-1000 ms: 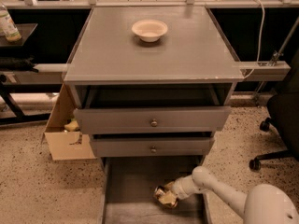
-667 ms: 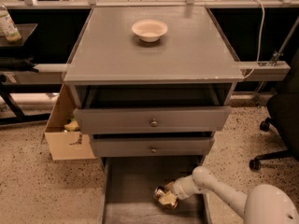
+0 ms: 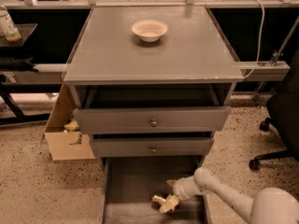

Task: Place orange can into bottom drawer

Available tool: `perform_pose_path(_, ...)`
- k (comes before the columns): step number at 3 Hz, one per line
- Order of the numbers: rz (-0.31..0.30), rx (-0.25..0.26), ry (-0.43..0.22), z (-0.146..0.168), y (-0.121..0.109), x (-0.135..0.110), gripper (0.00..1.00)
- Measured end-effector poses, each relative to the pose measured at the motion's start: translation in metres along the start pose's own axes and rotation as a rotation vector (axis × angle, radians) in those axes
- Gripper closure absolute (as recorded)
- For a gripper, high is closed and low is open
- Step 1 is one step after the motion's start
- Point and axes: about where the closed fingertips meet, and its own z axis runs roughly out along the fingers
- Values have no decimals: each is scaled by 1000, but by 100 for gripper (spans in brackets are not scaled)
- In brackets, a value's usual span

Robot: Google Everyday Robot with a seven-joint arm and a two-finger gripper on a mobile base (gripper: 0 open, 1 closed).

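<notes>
The gripper [image 3: 169, 199] sits low inside the bottom drawer [image 3: 135, 181], down at the drawer's floor toward its right side. It is right against the orange can [image 3: 158, 199], which lies on its side on the floor just to the gripper's left, with one silver end facing left. The gripper stands fully open, and it does not have a grip on the can.

The white arm [image 3: 219, 190] reaches in from the lower right corner, crossing over the drawer's right wall. The bottom drawer is pulled far out toward the camera.

Above it, the middle drawer [image 3: 187, 147] and the top drawer [image 3: 117, 120] are each pulled out a little, each with a round metal knob at the centre of its grey front. A white bowl [image 3: 149, 30] stands on the grey cabinet top [image 3: 154, 64], near the back.

A cardboard box [image 3: 60, 139] stands on the speckled floor [image 3: 42, 190] just left of the cabinet. A black office chair [image 3: 282, 120] is to the right.
</notes>
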Motion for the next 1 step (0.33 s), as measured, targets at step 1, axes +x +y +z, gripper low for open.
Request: perform_pose_path(1, -36, -5, -102, -30, 12, -9, 0)
